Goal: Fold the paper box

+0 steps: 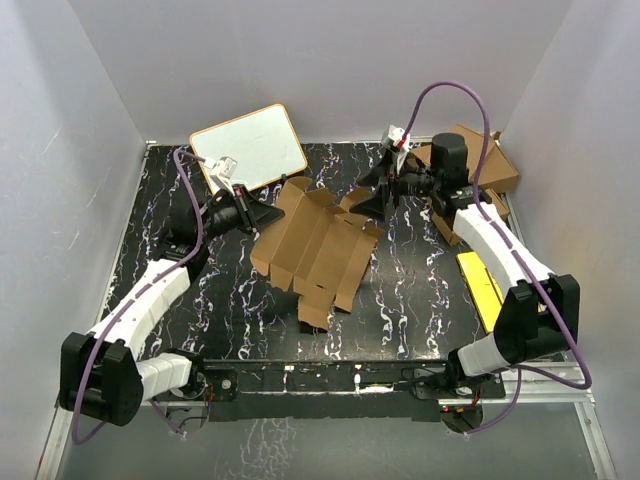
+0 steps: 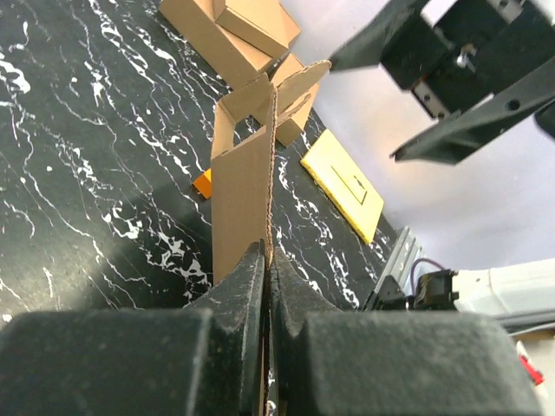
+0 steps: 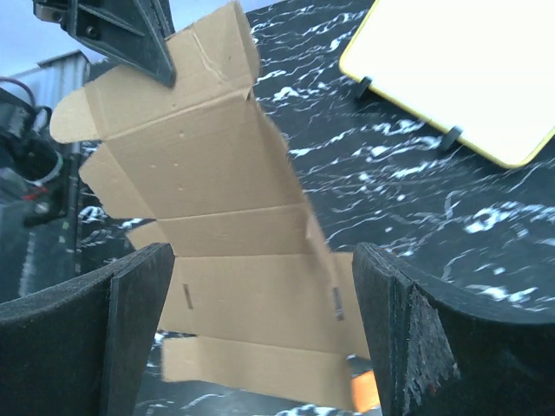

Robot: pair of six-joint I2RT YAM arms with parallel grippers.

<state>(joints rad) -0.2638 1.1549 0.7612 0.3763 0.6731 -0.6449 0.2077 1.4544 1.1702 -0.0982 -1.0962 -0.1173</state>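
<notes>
The paper box (image 1: 318,250) sits in the middle of the surface (image 1: 420,300), half flat. At its 9 o'clock the left tool (image 1: 272,215) pinches its edge tight. At 1 o'clock the right tool (image 1: 368,198) gapes wide. It should push one flap slowly along its crease.

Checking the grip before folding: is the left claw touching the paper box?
Touching. The left wrist view shows the left claw shut on the paper box's edge.

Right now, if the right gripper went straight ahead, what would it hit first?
The paper box: its cardboard panel lies directly ahead of the open right gripper, seemingly close, though depth is unclear.
</notes>
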